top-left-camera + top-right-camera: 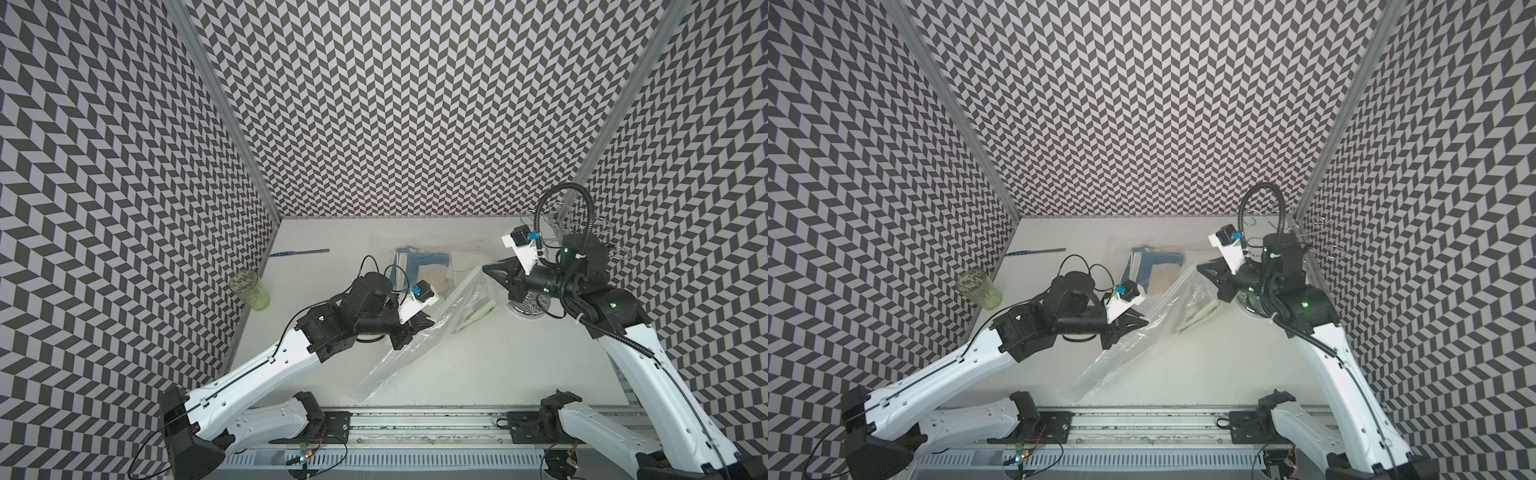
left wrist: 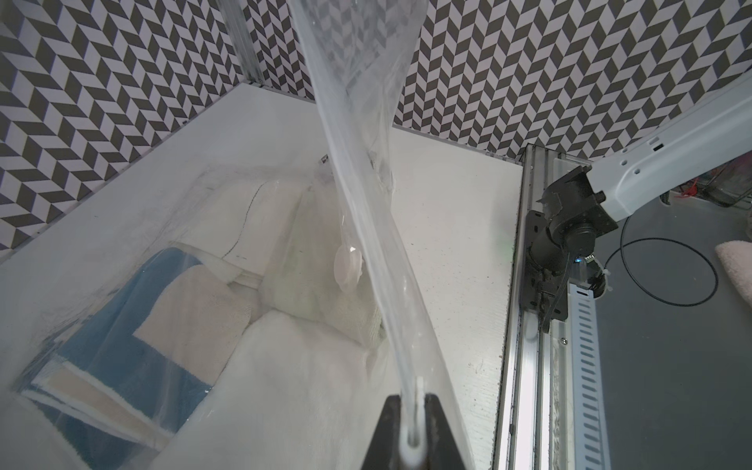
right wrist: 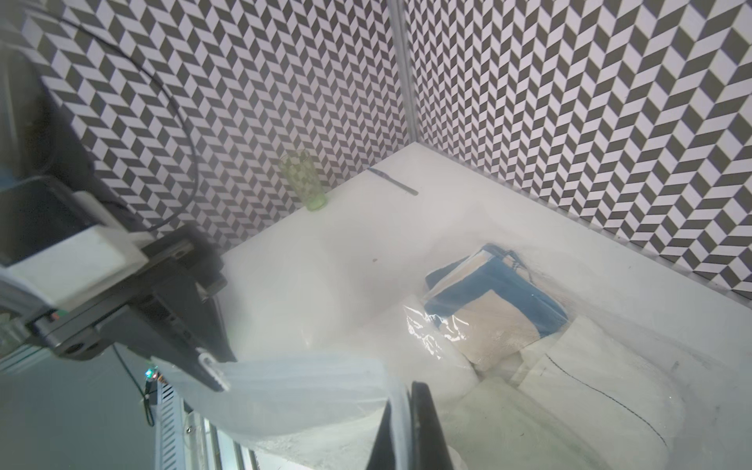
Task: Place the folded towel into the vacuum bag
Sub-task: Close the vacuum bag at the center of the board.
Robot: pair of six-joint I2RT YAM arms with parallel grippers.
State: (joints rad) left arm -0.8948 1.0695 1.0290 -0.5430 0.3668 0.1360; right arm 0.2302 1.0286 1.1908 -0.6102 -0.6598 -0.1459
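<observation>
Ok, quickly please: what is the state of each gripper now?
left gripper: closed on the vacuum bag.
right gripper: closed on the vacuum bag too.

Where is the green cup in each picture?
Top views: in both, the green cup stands by the left patterned wall.
Left wrist: not in it.
Right wrist: the cup stands against that wall.
Shared landmark: the dark stick lying nearby, towards the back corner.

One bag (image 1: pixel 399 353), one glass (image 1: pixel 249 291), two arms (image 1: pixel 257 365) (image 1: pixel 648 374)
</observation>
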